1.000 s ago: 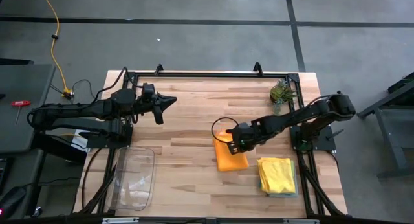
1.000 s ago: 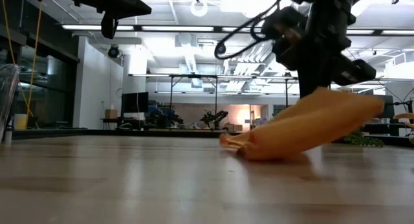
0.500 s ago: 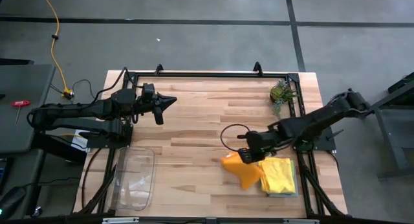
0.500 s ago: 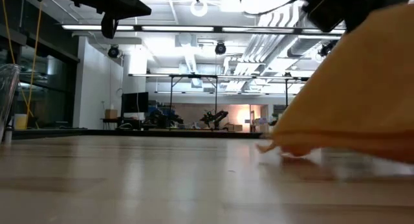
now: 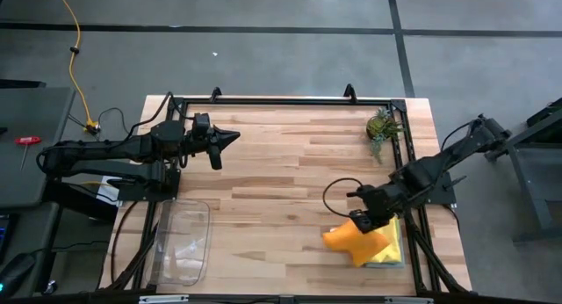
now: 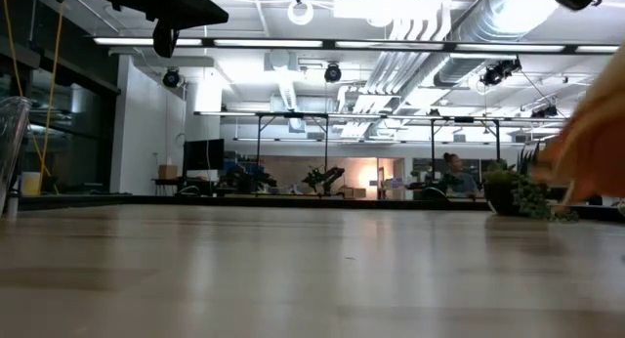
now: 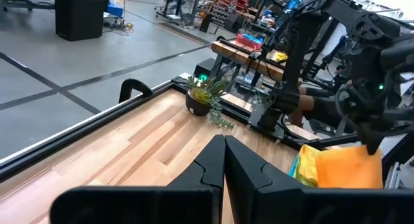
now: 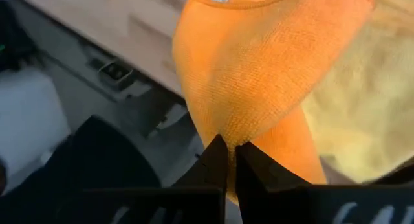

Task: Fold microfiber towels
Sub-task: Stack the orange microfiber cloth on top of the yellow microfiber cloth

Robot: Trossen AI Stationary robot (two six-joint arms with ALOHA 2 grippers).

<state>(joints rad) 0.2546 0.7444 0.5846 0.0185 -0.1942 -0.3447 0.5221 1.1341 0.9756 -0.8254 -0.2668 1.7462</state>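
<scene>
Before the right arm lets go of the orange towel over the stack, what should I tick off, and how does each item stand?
1. Right gripper shut on the orange towel: ok, the right wrist view shows cloth pinched between its fingers.
2. Orange towel above the yellow towel: ok in part; it overlaps the stack's left edge and hangs out over the table.
3. Orange towel flat and folded: not ok, it hangs bunched.
4. Stack tidy underneath: cannot tell, mostly covered.
5. Left gripper clear: ok, shut, held over the far left of the table.
6. Plant and clear tray out of the way: ok.
</scene>
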